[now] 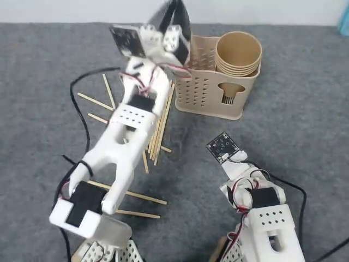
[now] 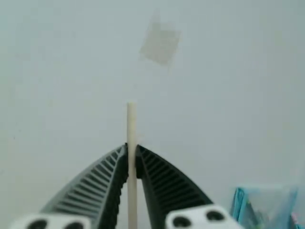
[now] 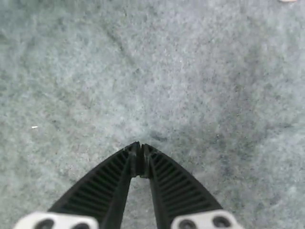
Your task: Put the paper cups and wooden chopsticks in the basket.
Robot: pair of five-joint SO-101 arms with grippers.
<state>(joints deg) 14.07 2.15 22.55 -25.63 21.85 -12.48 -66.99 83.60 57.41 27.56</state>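
Observation:
The left arm stretches up the table, and its gripper (image 1: 175, 19) is raised beside the left compartment of the beige slotted basket (image 1: 203, 82). In the left wrist view that gripper (image 2: 132, 149) is shut on one wooden chopstick (image 2: 131, 124), which sticks out past the fingertips toward a pale wall. A stack of paper cups (image 1: 238, 53) stands in the basket's right compartment. Several chopsticks (image 1: 161, 125) lie on the grey carpet left of the basket, partly under the left arm. The right gripper (image 3: 138, 147) is shut with nothing in it, just above bare carpet.
More loose chopsticks (image 1: 136, 195) lie near the left arm's base. The right arm (image 1: 264, 210) sits at the front right, below the basket. A black cable (image 1: 82, 117) loops on the left. A blue object (image 1: 344, 22) stands at the far right edge.

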